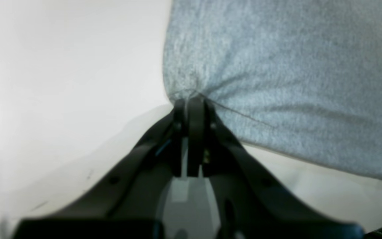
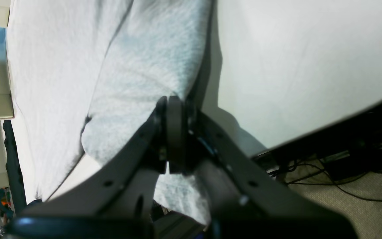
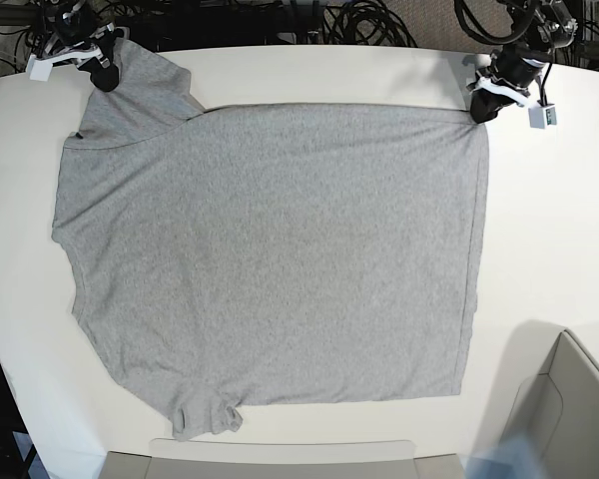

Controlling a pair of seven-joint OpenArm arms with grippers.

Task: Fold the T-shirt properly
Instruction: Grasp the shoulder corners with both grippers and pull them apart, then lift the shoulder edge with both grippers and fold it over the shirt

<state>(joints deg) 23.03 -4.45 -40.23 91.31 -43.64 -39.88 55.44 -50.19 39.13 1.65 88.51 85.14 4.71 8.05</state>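
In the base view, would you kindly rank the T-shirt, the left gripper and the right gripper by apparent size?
1. T-shirt, by far the largest.
2. Left gripper and right gripper: both small and look alike, so I would not rank them.

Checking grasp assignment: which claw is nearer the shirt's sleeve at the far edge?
Right. The right claw pinches the T-shirt at that far sleeve; the left claw grips the far hem corner, across the shirt.

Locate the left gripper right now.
In the base view the left gripper sits at the table's top right, shut on the T-shirt's hem corner; the right gripper pinches the sleeve at top left.
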